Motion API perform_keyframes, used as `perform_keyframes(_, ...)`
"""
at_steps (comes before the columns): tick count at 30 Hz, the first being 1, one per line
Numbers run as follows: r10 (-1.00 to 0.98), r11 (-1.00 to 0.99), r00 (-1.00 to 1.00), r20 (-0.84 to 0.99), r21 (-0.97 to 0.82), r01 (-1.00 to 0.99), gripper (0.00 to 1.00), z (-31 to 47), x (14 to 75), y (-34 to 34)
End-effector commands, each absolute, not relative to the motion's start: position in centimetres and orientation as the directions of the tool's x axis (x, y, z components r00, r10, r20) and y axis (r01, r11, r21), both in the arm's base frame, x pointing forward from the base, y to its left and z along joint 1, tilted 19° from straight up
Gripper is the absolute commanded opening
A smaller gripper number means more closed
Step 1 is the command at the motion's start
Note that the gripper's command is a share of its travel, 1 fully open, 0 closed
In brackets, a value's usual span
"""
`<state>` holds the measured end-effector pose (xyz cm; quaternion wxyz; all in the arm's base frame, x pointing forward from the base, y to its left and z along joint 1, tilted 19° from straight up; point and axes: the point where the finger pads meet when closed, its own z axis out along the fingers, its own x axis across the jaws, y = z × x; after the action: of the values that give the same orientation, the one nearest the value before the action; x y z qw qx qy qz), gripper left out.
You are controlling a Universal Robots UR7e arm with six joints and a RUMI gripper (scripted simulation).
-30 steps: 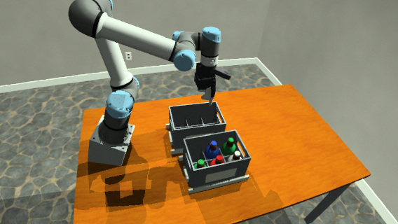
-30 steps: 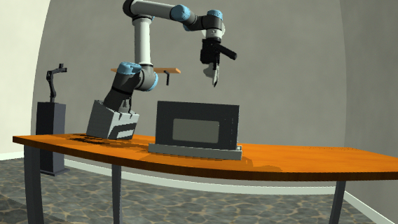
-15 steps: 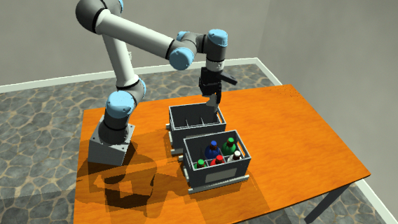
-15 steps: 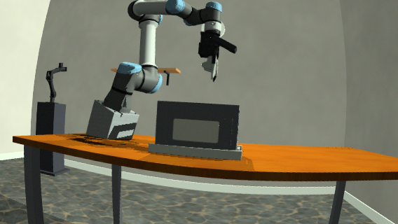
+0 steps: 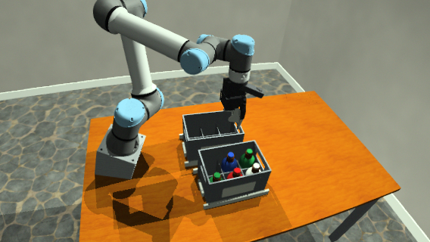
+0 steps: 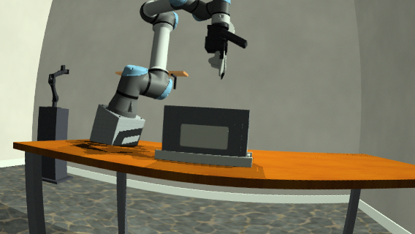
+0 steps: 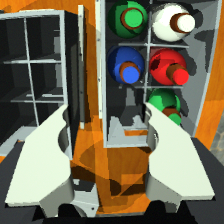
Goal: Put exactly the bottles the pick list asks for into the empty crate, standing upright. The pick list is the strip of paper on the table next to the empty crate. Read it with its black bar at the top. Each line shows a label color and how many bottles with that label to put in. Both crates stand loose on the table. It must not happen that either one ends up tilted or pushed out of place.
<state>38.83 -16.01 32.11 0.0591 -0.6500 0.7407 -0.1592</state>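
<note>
The empty grey crate (image 5: 212,132) with its dividers stands behind the full crate (image 5: 235,170). The full crate holds several bottles: a blue-label one (image 5: 229,160), a green one (image 5: 247,156), a white one (image 5: 255,168), a red one (image 5: 236,173) and a second green one (image 5: 216,176). My gripper (image 5: 236,117) hangs high above the right end of the empty crate, fingers apart with nothing between them. In the wrist view the gripper (image 7: 107,125) looks down on the gap between the empty crate (image 7: 35,75) and the full crate (image 7: 150,65). The pick list is not in view.
The robot base (image 5: 119,151) stands on the table's left side. In the exterior view the full crate's front wall (image 6: 206,133) hides both crates' insides. The table's right edge runs close to the wall.
</note>
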Motion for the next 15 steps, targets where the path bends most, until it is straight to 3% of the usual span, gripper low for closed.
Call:
perform_keyframes(1,-0.983,0.102,-0.144,0.116,-0.314,-0.944,0.38,33.1,38.3,-18.8)
perform_keyframes(15,-0.983,0.102,-0.144,0.116,-0.314,-0.944,0.38,34.7,37.5,-23.4)
